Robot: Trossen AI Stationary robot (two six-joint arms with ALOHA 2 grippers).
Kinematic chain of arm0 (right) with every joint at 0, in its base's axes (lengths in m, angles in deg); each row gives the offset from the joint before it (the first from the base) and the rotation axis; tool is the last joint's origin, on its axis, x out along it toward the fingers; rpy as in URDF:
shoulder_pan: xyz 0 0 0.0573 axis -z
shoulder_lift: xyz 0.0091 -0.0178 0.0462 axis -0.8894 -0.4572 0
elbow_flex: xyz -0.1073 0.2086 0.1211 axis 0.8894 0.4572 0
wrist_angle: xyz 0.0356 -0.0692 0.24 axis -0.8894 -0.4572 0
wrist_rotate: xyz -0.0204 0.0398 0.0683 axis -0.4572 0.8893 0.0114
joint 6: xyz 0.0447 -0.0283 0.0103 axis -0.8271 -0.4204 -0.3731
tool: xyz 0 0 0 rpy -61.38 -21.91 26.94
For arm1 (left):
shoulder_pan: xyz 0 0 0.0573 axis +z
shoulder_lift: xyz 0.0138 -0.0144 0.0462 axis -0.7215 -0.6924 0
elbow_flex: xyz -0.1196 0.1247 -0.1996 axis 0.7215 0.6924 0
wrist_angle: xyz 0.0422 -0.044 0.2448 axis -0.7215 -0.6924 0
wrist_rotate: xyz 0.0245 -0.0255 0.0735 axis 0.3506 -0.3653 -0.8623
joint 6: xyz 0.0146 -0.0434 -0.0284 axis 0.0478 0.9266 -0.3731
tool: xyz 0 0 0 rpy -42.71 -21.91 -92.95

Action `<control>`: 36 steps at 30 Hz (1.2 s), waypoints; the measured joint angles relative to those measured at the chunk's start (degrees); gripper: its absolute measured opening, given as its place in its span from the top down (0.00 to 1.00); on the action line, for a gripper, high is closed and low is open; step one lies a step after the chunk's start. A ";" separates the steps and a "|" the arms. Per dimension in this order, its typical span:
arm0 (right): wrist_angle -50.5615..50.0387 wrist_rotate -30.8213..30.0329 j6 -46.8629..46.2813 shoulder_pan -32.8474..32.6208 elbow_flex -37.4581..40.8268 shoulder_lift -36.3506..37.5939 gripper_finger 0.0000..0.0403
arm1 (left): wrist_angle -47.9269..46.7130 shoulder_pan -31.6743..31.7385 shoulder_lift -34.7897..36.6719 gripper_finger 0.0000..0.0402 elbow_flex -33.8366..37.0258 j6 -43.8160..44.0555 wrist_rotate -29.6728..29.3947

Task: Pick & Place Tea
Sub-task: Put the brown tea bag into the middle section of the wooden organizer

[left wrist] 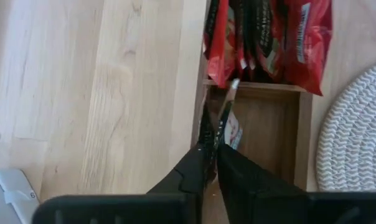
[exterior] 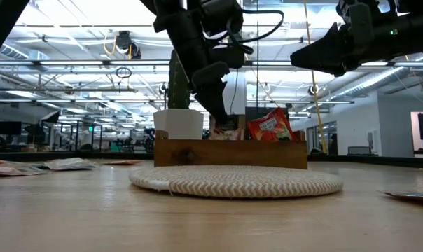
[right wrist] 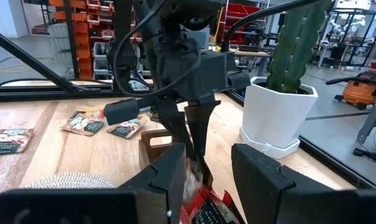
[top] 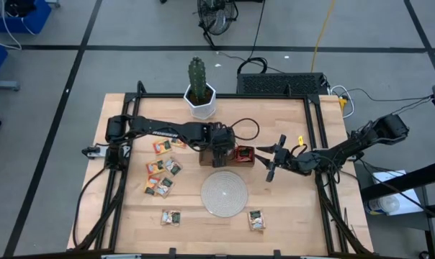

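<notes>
Holding my left pincer (left wrist: 211, 146) still in the wooden tray (left wrist: 305, 134), fingers nearly closed on a tea sachet (left wrist: 228, 121); letting go now risks it tipping against the divider or catching between fingertips.

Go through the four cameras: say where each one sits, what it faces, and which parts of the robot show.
High: above the table, looking straight down; both arms, left hand over the wooden tray.
Low: at table-top height, facing the woven disc and tray; arms enter from above.
Left wrist: on the left arm, facing down into the tray; own fingers pinch a sachet.
Right wrist: on the right arm, facing the left hand and cactus; own fingers apart.
All four share the tray.
</notes>
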 joint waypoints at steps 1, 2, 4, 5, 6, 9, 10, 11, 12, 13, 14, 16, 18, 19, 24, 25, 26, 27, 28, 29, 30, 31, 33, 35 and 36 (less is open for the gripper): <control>-0.02 0.00 -0.02 0.00 0.00 0.00 0.71 | 0.00 -0.01 -0.01 0.86 0.00 0.00 0.00; -0.02 0.00 0.00 0.00 0.00 0.00 0.71 | -0.02 -0.01 0.00 0.86 0.00 0.00 0.11; 0.00 0.00 -0.01 0.00 0.00 0.00 0.71 | -0.06 -0.01 -0.02 0.86 0.00 0.04 0.71; 0.00 0.00 0.00 0.00 0.00 0.00 0.71 | 0.01 -0.01 -0.02 0.86 0.00 0.07 1.06; -0.02 0.00 0.00 0.00 0.00 0.00 0.71 | 0.15 -0.01 -0.02 0.86 0.00 0.06 1.24; 0.00 0.00 0.00 0.00 0.00 0.00 0.71 | 0.59 -0.01 -0.02 0.86 0.00 0.17 1.27; -0.01 0.00 0.00 0.00 0.00 0.00 0.71 | 0.66 -0.01 -0.02 0.85 0.00 0.11 1.27; 0.00 0.00 0.00 0.00 0.00 0.00 0.71 | 0.62 -0.01 0.31 0.85 0.00 -0.35 1.27; -0.02 0.00 0.00 0.00 0.00 0.00 0.71 | 0.49 -0.03 0.57 0.84 0.00 -0.88 1.29; 0.00 0.00 0.00 0.00 0.00 0.00 0.71 | 0.91 -0.14 0.88 0.84 0.00 -1.15 1.27; 0.00 0.02 0.02 0.00 0.00 0.00 0.71 | 1.22 -0.25 1.88 0.83 0.00 -1.18 1.22; 0.07 0.00 0.07 -0.01 0.04 0.00 0.71 | 1.30 -0.59 3.72 0.82 0.00 -1.28 0.56; 0.00 0.09 0.07 -0.02 0.05 -0.02 0.71 | 2.32 -1.01 5.78 0.82 -0.11 -1.38 0.27; 0.04 0.31 0.06 -0.02 0.09 -0.02 0.71 | 2.04 -1.23 6.53 0.82 -0.10 -1.54 0.22; 0.36 6.83 0.77 -0.38 0.09 -0.02 0.71 | 1.98 -2.09 11.67 0.82 -0.04 -1.01 0.24; 0.69 9.05 1.84 -0.44 0.09 -0.01 0.71 | 1.97 -2.27 12.45 0.82 -0.04 -0.02 0.24; 1.17 11.81 2.81 -0.44 0.09 -0.01 0.71 | 2.21 -2.40 13.26 0.82 -0.04 0.95 0.22; 1.61 14.86 3.69 -0.44 0.09 -0.01 0.71 | 2.32 -2.55 13.86 0.82 -0.04 1.74 0.22; 1.98 17.88 4.65 -0.43 0.09 -0.02 0.71 | 2.71 -2.73 14.18 0.82 -0.04 2.27 0.22; 2.68 21.27 5.13 -0.42 0.09 -0.02 0.71 | 3.52 -2.78 14.67 0.82 -0.04 2.49 0.22; 3.71 24.67 5.22 -0.42 0.09 -0.02 0.71 | 3.73 -2.86 15.29 0.82 -0.04 2.68 0.25; 4.88 28.06 4.86 -0.42 0.09 -0.02 0.71 | 3.71 -3.00 15.68 0.82 -0.03 3.16 0.33; 7.12 34.96 2.89 -0.46 0.09 -0.02 0.71 | 4.47 -3.20 16.28 0.82 -0.11 4.11 1.17; 5.59 38.13 1.52 -1.24 -0.98 0.02 0.71 | 3.08 -3.50 16.89 0.82 0.02 3.22 1.43; 2.29 37.79 1.18 -1.99 -2.39 0.00 0.71 | 3.18 -3.58 17.16 0.82 0.02 2.24 1.56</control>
